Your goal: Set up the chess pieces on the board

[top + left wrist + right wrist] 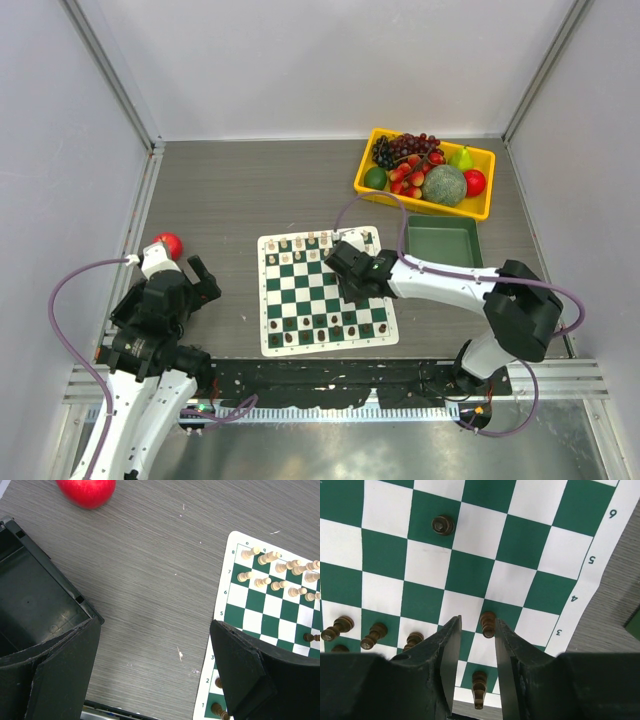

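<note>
One dark pawn (488, 624) sits at 1 o'clock from the right gripper (477, 622), fingers parted and empty, so a sloppy pull-back could topple it. Left gripper (155, 625) is wide open too.

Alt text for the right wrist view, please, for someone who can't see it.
The right gripper, jaws parted, hangs over the green and white board, with a dark pawn standing by its fingertips. More dark chess pieces stand at lower left, and a lone dark piece sits farther up.

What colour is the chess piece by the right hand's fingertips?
Dark brown; the piece shows best in the right wrist view.
</note>
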